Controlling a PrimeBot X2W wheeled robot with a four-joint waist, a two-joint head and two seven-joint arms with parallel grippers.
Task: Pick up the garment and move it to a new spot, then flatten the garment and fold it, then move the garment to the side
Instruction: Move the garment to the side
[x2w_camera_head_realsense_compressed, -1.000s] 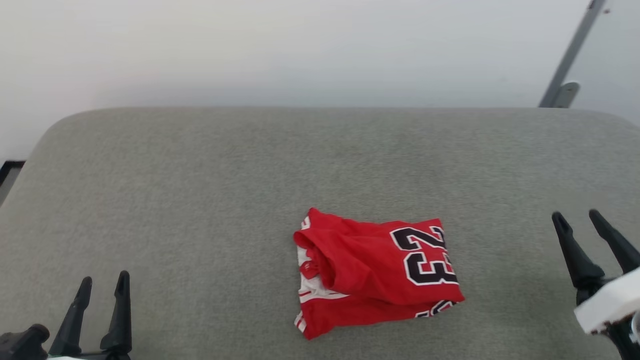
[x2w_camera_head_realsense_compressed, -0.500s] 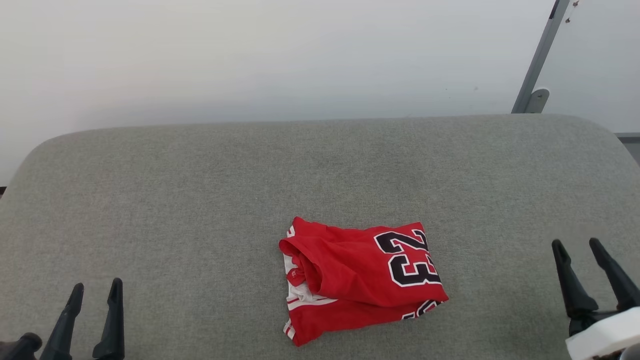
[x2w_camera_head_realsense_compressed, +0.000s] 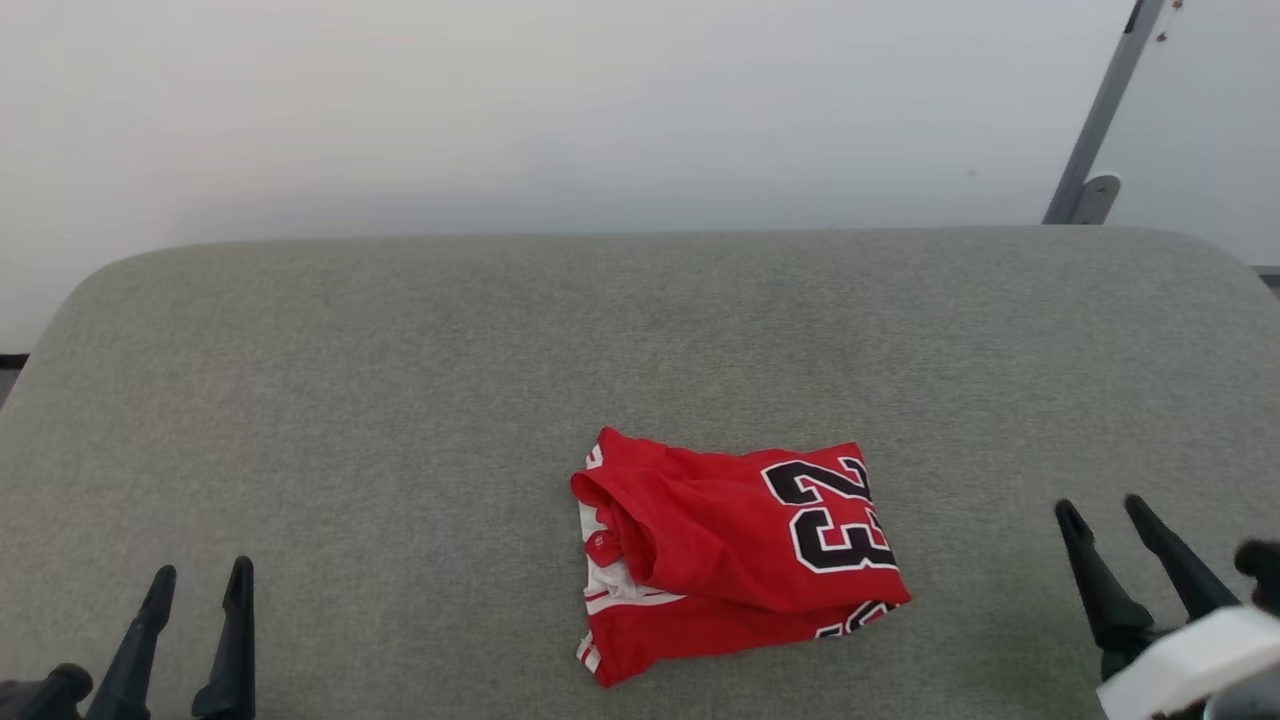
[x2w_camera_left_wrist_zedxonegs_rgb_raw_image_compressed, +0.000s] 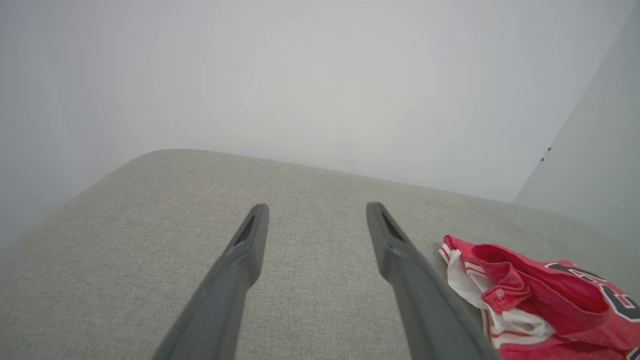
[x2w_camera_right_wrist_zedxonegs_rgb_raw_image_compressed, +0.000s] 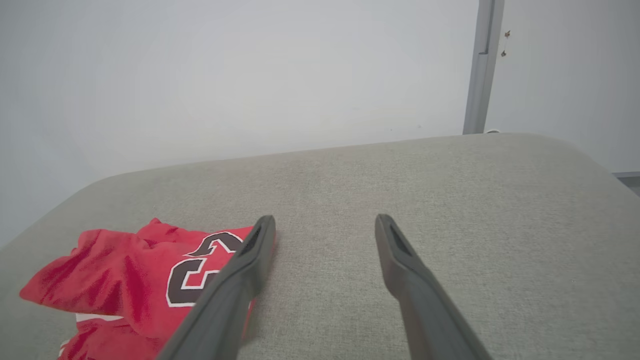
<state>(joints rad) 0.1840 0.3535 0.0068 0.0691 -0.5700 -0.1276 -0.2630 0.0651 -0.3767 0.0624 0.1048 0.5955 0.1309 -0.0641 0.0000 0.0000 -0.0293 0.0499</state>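
The garment (x2w_camera_head_realsense_compressed: 735, 550) is a red jersey with white trim and a black "23", lying folded in a loose bundle on the grey cushioned surface (x2w_camera_head_realsense_compressed: 400, 400), a little right of centre near the front. My left gripper (x2w_camera_head_realsense_compressed: 200, 575) stands open at the lower left, well apart from the garment. My right gripper (x2w_camera_head_realsense_compressed: 1105, 505) stands open at the lower right, to the garment's right. In the left wrist view the garment (x2w_camera_left_wrist_zedxonegs_rgb_raw_image_compressed: 530, 295) lies right of my open left gripper (x2w_camera_left_wrist_zedxonegs_rgb_raw_image_compressed: 316, 209). In the right wrist view the garment (x2w_camera_right_wrist_zedxonegs_rgb_raw_image_compressed: 135, 280) lies left of my open right gripper (x2w_camera_right_wrist_zedxonegs_rgb_raw_image_compressed: 325, 220).
A pale wall rises behind the cushioned surface. A grey metal post (x2w_camera_head_realsense_compressed: 1100, 120) with a small bracket stands at the back right, also seen as the post (x2w_camera_right_wrist_zedxonegs_rgb_raw_image_compressed: 482, 65) in the right wrist view. Bare cushion spreads to the left and behind the garment.
The head camera has shifted, so the whole picture has moved. My right gripper has come lower and a little leftward, nearer the garment. The garment lies the same way as before.
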